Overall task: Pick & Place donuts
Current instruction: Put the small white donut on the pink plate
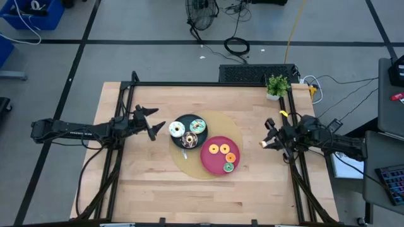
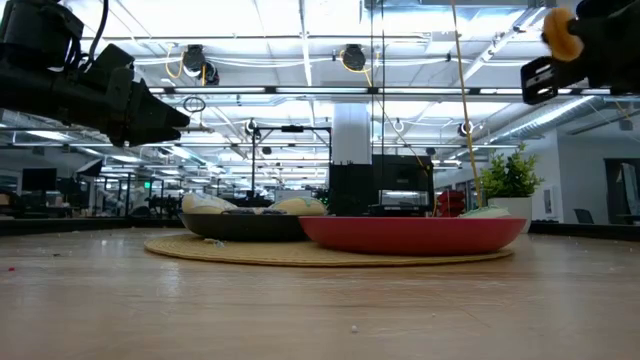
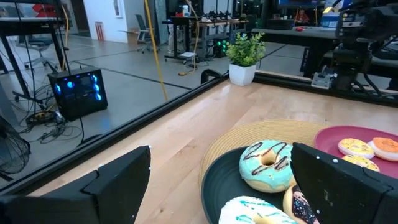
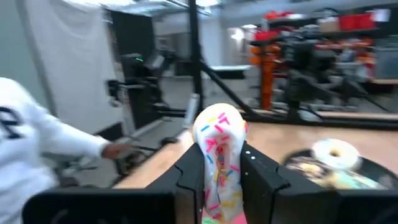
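My right gripper (image 1: 267, 142) is at the table's right side, well above the top, shut on a white-iced sprinkled donut (image 4: 219, 152); that donut also shows in the low view (image 2: 561, 35). My left gripper (image 1: 153, 123) hangs open and empty just left of the black plate (image 1: 184, 120). The black plate holds a teal donut (image 3: 267, 165), a white donut with teal drizzle (image 3: 252, 211) and a brown one (image 1: 189, 140). The red plate (image 1: 211, 162) holds three orange donuts (image 1: 225, 149) and a green one (image 1: 228, 167). My right gripper pinches the sprinkled donut between its two fingers (image 4: 189, 177), which stand on opposite sides of the ring (image 4: 211, 180). The fingers reach about level from the table's right side. The donut stands on edge, its iced part sticking out past the fingertips, lifted clear of the table.
Both plates sit on a round woven mat (image 1: 235, 126) at the table's middle. A small potted plant (image 1: 276, 85) stands at the far right corner. A person's white sleeve and hand (image 4: 37, 140) show beyond the table in the right wrist view.
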Tool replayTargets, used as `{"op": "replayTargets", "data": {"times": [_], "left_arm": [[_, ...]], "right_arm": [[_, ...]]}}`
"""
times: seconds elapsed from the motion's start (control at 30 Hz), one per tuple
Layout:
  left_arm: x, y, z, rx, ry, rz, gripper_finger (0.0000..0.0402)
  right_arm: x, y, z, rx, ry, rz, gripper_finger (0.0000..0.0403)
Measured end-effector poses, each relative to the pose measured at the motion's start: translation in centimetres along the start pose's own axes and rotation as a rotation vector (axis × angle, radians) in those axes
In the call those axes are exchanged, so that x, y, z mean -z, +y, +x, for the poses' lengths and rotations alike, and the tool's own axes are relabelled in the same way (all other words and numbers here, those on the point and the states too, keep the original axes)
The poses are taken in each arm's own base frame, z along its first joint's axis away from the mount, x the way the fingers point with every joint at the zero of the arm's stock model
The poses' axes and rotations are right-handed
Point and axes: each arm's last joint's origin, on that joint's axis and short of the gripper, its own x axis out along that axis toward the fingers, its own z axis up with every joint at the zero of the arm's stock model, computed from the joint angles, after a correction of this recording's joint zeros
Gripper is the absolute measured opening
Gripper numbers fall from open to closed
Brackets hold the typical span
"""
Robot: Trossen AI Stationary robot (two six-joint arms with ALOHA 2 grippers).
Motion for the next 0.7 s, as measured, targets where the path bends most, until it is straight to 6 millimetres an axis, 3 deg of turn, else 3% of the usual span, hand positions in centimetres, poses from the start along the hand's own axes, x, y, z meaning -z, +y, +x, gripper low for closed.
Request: {"op": "replayTargets", "data": {"times": [0.33, 0.47, 0.7], "left_arm": [[0.0, 0.0, 0.0, 0.000, 0.000, 0.000, 0.0381], [0.0, 0.0, 0.0, 0.000, 0.000, 0.000, 0.0381], [0.0, 0.0, 0.0, 0.000, 0.000, 0.000, 0.0381]], "right_arm": [[0.2, 0.1, 0.1, -0.078, -0.071, 0.095, 0.0064], [-0.7, 0.3, 0.0, -0.102, -0.161, 0.076, 0.0062], [-0.8, 0.1, 0.0, -0.042, -0.196, 0.063, 0.0062]]}}
